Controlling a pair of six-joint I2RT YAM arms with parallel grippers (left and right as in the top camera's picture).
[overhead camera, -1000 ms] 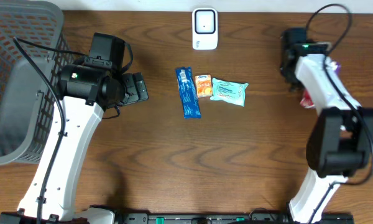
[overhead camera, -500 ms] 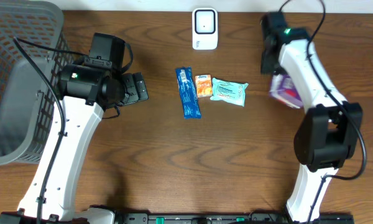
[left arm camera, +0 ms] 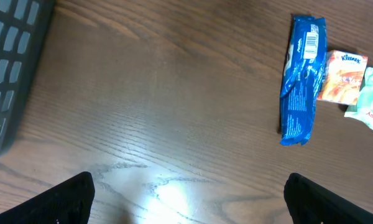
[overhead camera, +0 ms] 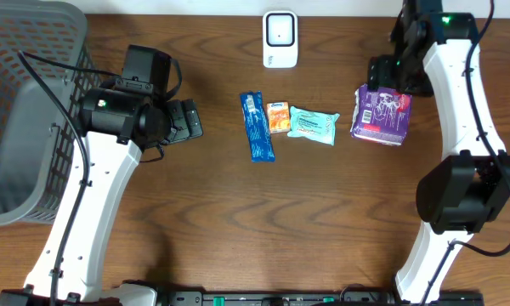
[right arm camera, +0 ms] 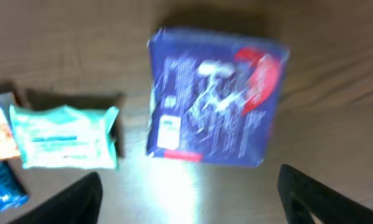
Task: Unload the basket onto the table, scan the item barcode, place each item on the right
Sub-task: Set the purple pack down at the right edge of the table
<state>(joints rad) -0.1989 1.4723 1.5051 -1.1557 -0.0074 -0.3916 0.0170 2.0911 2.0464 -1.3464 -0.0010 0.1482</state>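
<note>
Purple packet point(overhead camera: 381, 115) lies loose on the wooden worktop point(overhead camera: 238, 221), just right of the teal wipes pack point(overhead camera: 313, 124), below the right end effector point(right arm camera: 189, 186), jaws apart; left end effector point(left arm camera: 186, 199) likewise apart and empty; nothing faces the white scanner point(overhead camera: 280, 39), so scanning looks outstanding.

Overhead, my light is even and bright, everything sharp, shadows short and soft. My left wrist view: crisp, with white glare pooling on the table point(left arm camera: 143, 93) low down. My right wrist view is blurred; the purple pack point(right arm camera: 214, 96) smears, glare beneath it.
</note>
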